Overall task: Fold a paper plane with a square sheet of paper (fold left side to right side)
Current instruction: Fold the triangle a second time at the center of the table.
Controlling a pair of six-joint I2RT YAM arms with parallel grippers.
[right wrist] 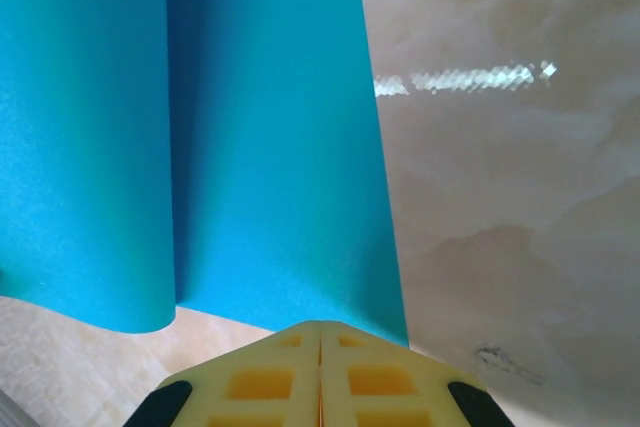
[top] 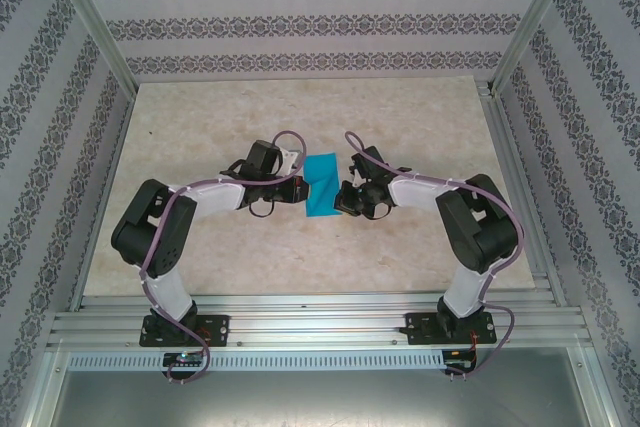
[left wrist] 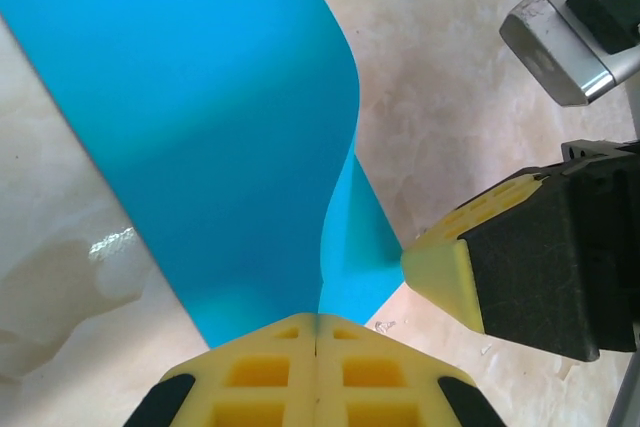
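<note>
Over the marbled table [top: 300,117], between the arms, the square sheet of paper [top: 322,184] stands lifted and bowed; I judge it light, limp, easily creased, best pinched near corners. The left gripper [left wrist: 317,319] and right gripper [right wrist: 320,327] each clamp one edge, pads pressed together.

Smooth matt paper [right wrist: 270,147], glossy table [right wrist: 500,207]
</note>
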